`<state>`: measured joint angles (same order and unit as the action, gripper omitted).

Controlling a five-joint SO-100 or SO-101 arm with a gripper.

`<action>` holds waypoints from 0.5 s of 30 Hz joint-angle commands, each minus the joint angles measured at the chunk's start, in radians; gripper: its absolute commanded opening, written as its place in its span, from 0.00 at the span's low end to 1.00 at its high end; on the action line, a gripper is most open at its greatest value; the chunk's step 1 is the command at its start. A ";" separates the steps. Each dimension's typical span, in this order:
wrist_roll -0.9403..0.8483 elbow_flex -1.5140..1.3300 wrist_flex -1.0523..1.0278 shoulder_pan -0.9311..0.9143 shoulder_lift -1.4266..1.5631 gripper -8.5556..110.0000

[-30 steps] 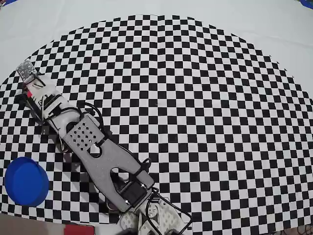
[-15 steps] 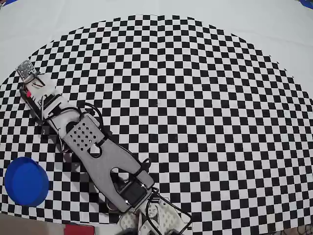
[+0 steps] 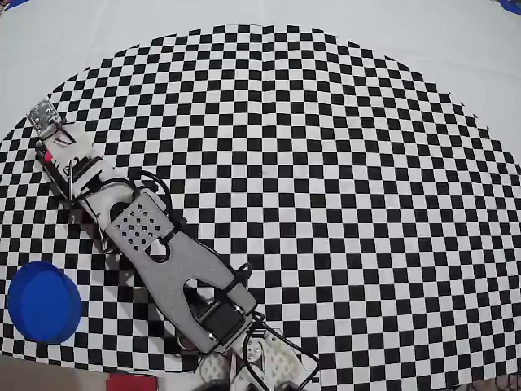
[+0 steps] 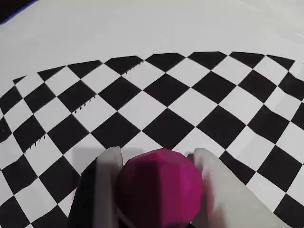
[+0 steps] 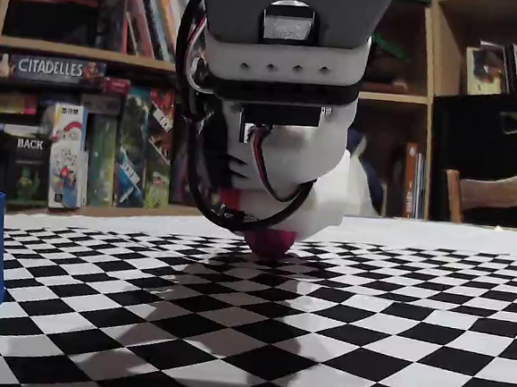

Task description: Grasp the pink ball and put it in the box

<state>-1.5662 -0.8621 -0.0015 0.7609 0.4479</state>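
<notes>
The hand [image 4: 159, 164] was closed on the ball [image 4: 160, 187], its two pale fingers [image 4: 108, 185] pressed against either side in the wrist view. In the overhead view the ball [image 3: 50, 155] showed only as a pink speck at the arm's tip, near the surface's left edge. The fixed view put the ball [image 5: 270, 241] low against the checkered surface [image 3: 342, 204]. The box [image 3: 42, 300] sat near the lower-left corner, well apart.

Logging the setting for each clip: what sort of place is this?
Likely a home room or hobby space: bookshelves with boxed board games stand behind a table covered by a checkered cloth.
</notes>
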 commanded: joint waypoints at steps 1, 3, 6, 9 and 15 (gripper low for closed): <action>0.003 0.038 -0.005 0.006 0.023 0.11; 0.008 0.034 -0.006 0.006 0.035 0.11; 0.011 0.023 -0.011 0.006 0.054 0.11; 0.011 -0.011 -0.012 0.006 0.086 0.11; 0.011 -0.074 -0.012 0.008 0.155 0.11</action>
<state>-1.5662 -0.9296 -0.0138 0.7609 0.4985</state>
